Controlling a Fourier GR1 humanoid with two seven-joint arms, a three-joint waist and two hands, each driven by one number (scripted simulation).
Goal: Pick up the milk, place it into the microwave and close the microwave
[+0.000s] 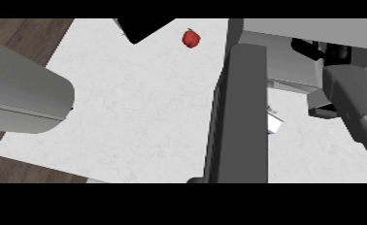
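- White marbled bench [129,112] fills the middle of the head view, with brown wood flooring [28,35] showing past its left edge.
- Small red, rounded fruit-like piece [191,38] sits alone near the far edge of the bench, well apart from everything else.
- Dark grey microwave door [240,112] stands swung open, seen edge-on as a tall slab running from the far side down to the near edge.
- Grey boxy microwave body [294,30] lies to the right of that door, at the upper right.
- Small white and grey boxy carton, by the look of it the milk [273,120], peeks out just beside the door's right edge, low over the bench and mostly hidden; I cannot tell whether it is touching anything.
- Right hand [324,50] shows as black shapes up by the microwave body, above a dark forearm; whether it is released or clenched, I cannot tell.
- Big grey left forearm [28,98] comes in at the left side, its hand out of sight.
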